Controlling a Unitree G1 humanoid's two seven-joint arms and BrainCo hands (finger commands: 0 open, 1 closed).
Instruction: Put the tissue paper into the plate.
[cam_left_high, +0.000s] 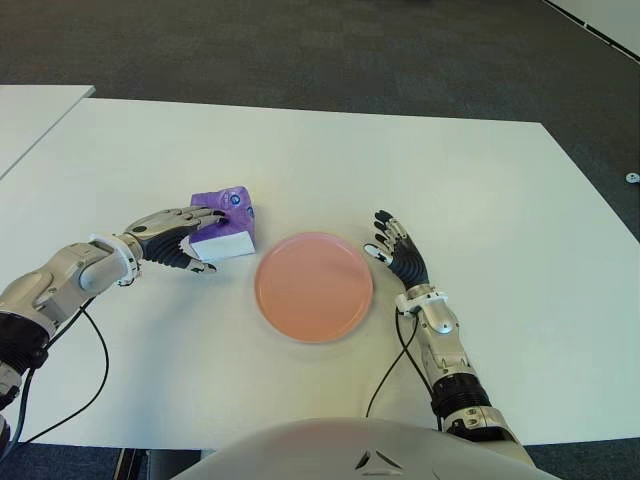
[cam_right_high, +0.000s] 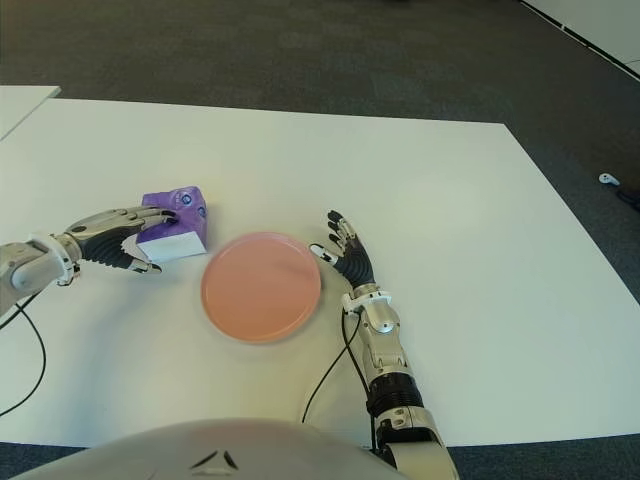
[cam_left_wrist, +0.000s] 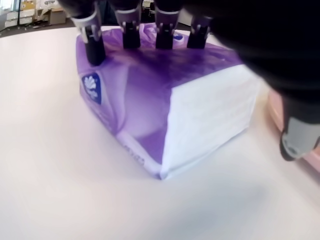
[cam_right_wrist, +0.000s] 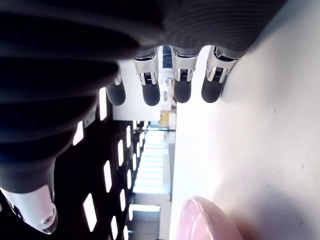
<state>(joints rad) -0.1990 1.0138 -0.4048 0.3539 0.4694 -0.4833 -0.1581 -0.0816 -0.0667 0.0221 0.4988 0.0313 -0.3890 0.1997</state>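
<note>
A soft purple plastic-wrapped pack of tissue paper (cam_left_high: 227, 226), with white tissue showing at its open end, is sitting on the white rectangular desk (cam_left_high: 480, 190), just to the left of a round, shallow pink plate (cam_left_high: 314, 286). The pack is lying close to the plate's upper left rim, but whether the two are touching cannot be told; it is not in the plate.

The left hand (cam_left_high: 178, 238) is reaching in from the robot's left with its fingers open over the pack. In the left wrist view, four dark fingertips (cam_left_wrist: 94, 47) are pressing along the far top edge of the purple wrapper, while the thumb (cam_left_wrist: 296, 141) is hanging beside the white end of the pack, near the pink rim. The hand is not gripping the tissue pack, which is sitting with its underside on the desk surface.

The right hand (cam_left_high: 402, 258) is showing just beside the right edge of the plate, palm turned towards it, with its fingers extended and relaxed and holding nothing. In the right wrist view, the straight fingertips (cam_right_wrist: 182, 89) are pointing away over the bare desk, and a part of the pink plate is showing close by.

A thin black cable (cam_left_high: 392, 366) is trailing along the right forearm across the desk, and another one (cam_left_high: 98, 362) is looping beneath the left arm. Dark grey carpet (cam_left_high: 330, 55) is stretching beyond the far edge of the desk.
</note>
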